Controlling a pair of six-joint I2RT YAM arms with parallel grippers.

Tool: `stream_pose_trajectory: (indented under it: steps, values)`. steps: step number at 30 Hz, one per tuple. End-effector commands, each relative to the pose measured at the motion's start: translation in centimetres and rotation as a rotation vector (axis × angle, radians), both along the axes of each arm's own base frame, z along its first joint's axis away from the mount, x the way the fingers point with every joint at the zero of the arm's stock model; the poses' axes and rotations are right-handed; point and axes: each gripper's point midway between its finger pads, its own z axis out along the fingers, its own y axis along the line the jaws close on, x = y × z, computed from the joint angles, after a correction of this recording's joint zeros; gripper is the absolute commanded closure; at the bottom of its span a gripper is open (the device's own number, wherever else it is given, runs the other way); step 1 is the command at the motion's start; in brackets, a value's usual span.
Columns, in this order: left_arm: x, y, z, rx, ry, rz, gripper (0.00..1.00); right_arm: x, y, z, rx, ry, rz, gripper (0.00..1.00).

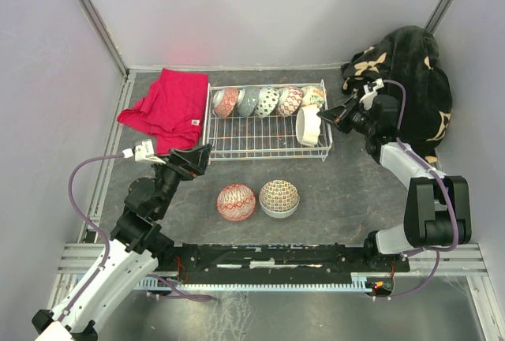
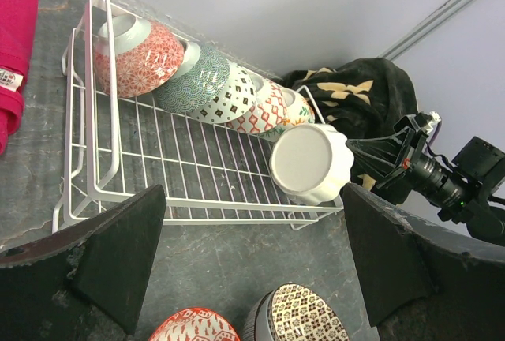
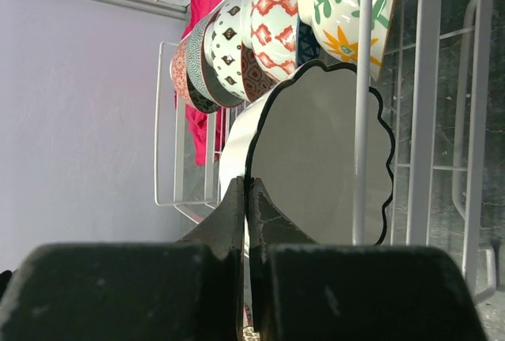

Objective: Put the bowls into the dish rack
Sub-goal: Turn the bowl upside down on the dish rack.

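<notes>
The white scalloped ceramic bowl [image 1: 309,126] stands on its edge at the right end of the white wire dish rack [image 1: 260,142], its base turned towards the left arm. And there is the right gripper [image 1: 325,115] on it, fingers pressed together with the bowl's wavy rim nipped between the tips.

Along the rack's far side five bowls lean in an overlapping row. A red lattice bowl [image 1: 226,102] is at the left end, then a blue scale-patterned bowl [image 1: 248,102], a white bowl with dark diamonds [image 1: 268,102] and a red diamond-patterned bowl [image 1: 289,101]. Last is a floral orange bowl [image 1: 313,94], just beside the scalloped one.

Out on the dark grey table [image 1: 347,191], on the near side of the rack, two more sit side by side, almost touching: a red patterned bowl [image 1: 236,201] and a brown checkered bowl [image 1: 279,197].

The left gripper [image 1: 207,158] hovers just off the rack's near left corner, jaws spread wide, holding nothing.

Further out, a red cloth [image 1: 170,104] lies against the rack's left end. A black floral blanket [image 1: 410,73] is heaped in the back right corner, behind the right arm.
</notes>
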Motion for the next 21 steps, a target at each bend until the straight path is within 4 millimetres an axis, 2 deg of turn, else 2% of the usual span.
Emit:
stream_pose_trajectory:
  steps: [1,13,21]
  values:
    - [-0.2,0.0,2.6,0.005,-0.083,-0.008,0.01,-0.4,-1.5,-2.4,-0.076,0.072,-0.03,0.99]
    - [-0.3,0.1,2.6,0.003,-0.086,-0.009,0.01,-1.1,-2.7,-4.7,-0.106,0.155,-0.047,0.99]
    - [-0.3,0.1,2.6,0.004,-0.087,-0.009,0.01,-1.7,-3.3,-5.2,-0.123,0.176,-0.057,0.99]
